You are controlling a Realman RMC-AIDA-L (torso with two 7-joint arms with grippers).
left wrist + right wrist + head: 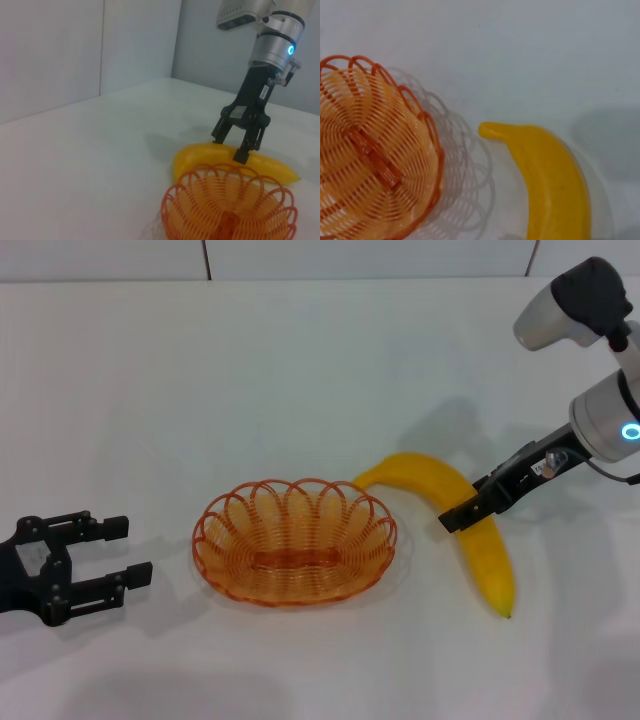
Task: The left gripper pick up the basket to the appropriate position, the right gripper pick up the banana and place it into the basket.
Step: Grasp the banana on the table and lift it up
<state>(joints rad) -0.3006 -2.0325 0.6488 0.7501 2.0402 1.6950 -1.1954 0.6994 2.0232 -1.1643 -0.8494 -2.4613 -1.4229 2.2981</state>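
Banana (478, 540) lies on the white desk (300, 370), just right of the empty basket (294, 540), so placement remains undone. Right gripper (458, 519), fingers spread, straddles the banana's middle from the right, not yet closed. Left gripper (125, 551), wide open, hovers left of the basket, apart from it.

head cam looked down from above at the white table (300, 360). left wrist cam sat low, facing across. right wrist cam looked down, close. all shared the orange wire basket (295, 540) and curved yellow banana (480, 550).
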